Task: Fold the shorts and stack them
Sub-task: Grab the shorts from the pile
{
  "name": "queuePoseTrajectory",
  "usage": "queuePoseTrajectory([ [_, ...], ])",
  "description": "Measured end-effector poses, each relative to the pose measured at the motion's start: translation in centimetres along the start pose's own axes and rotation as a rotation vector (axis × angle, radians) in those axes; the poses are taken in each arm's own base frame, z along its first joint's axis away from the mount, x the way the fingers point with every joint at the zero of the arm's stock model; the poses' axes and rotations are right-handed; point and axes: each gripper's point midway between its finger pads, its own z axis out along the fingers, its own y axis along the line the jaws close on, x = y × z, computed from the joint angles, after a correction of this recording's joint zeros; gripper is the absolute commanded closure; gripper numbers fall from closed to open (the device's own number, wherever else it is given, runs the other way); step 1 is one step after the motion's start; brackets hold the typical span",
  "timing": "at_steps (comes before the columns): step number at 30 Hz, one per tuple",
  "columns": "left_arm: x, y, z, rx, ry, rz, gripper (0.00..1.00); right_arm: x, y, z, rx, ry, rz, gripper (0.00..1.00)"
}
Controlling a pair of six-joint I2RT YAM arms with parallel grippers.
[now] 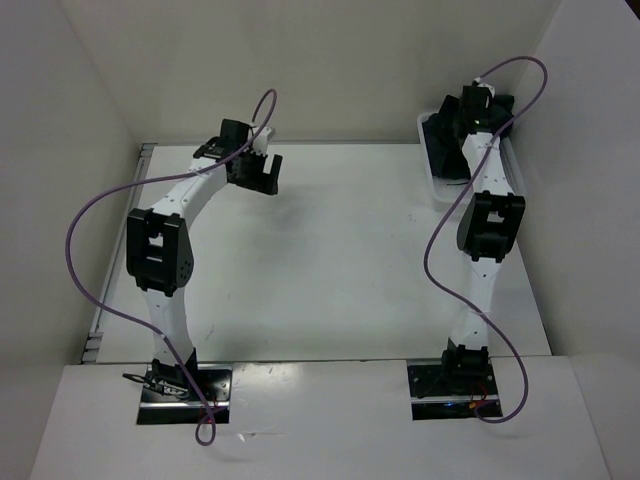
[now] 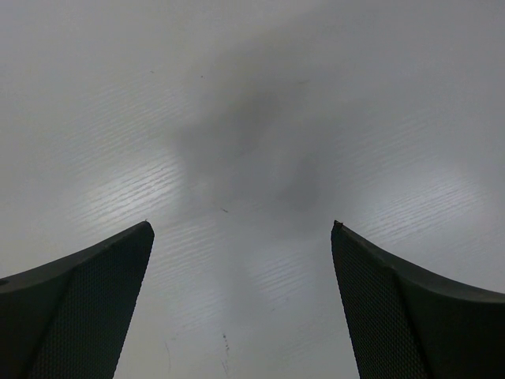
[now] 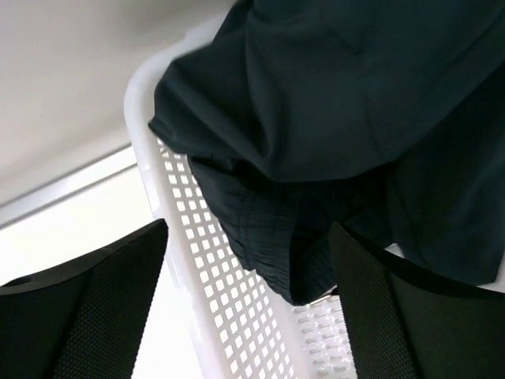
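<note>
Hovering over basket (image 3: 207, 272) with shorts (image 3: 331, 118) draped on rim: right gripper (image 3: 248, 227), spread wide. Well apart from basket: left gripper (image 2: 242, 225), also spread.

I work in what looks like a robotics lab test cell. My left arm (image 1: 160, 250) and right arm (image 1: 485, 225) are bolted on black base plates (image 1: 222, 382) to a plain white table (image 1: 330, 260). Bare white panel walls (image 1: 330, 60) box it in, and purple cables (image 1: 69, 240) loop loose.

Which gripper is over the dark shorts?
The right gripper: shorts in the basket lie right under it. The left gripper has only table below.
</note>
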Motion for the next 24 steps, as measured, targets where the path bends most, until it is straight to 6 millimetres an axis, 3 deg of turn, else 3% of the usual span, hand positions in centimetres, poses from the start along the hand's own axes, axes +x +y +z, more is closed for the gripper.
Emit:
queuePoseTrajectory([
  [6, -0.2, -0.7, 0.2, 0.010, 0.002, 0.011, 0.00, 3.5, -0.4, 1.2, -0.042, 0.093, 0.001, 0.11],
  [10, -0.7, -0.8, 0.1, 0.011, -0.009, 0.014, 0.00, 4.5, -1.2, 1.9, 0.003, 0.106, 0.019, 0.11],
  [20, -0.9, -1.0, 0.4, 0.000, -0.008, 0.022, 0.00, 7.3, -2.0, 3.8, 0.018, 0.159, 0.043, 0.38],
  [24, -1.2, -1.4, 0.7, -0.003, -0.013, 0.031, 0.00, 7.9, -1.4, 3.9, -0.021, 0.179, 0.050, 0.67],
])
